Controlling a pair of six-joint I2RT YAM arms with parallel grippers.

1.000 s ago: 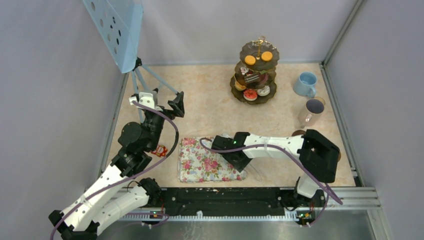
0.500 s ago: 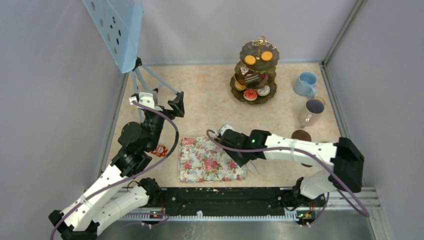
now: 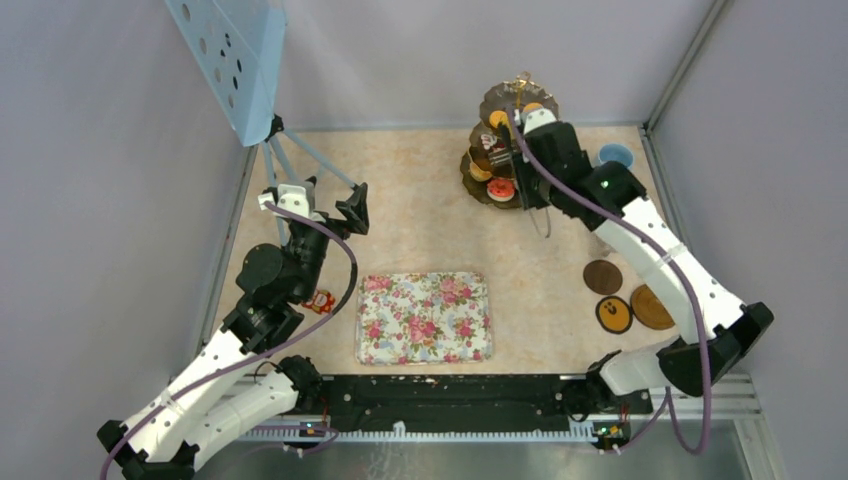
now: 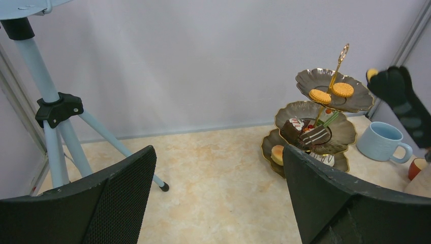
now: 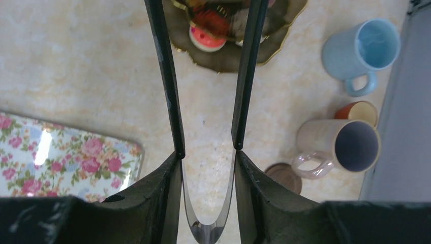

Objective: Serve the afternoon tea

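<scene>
The dark three-tier stand (image 3: 505, 98) stands at the back, with orange rounds on top, cake slices in the middle and donuts below; it also shows in the left wrist view (image 4: 325, 117). My right gripper (image 3: 527, 190) hangs over its front edge, shut on the black tongs (image 5: 167, 76). The tong arms reach over the bottom tier (image 5: 223, 56) on either side of a red donut (image 5: 207, 36). The light-blue cup (image 5: 363, 51), pale-grey cup (image 5: 340, 145) and orange-brown cup (image 5: 361, 112) stand to the right. My left gripper (image 3: 335, 200) is open and empty at the left.
The floral tray (image 3: 425, 317) lies near the front centre. Three round coasters (image 3: 603, 277) lie at the front right. A tripod (image 3: 290, 150) with a blue perforated panel stands at the back left. A small red item (image 3: 320, 300) lies by the left arm.
My right arm has swung from over the floral tray to the stand at the back, carrying the tongs. The coasters are now uncovered. The left arm has not moved.
</scene>
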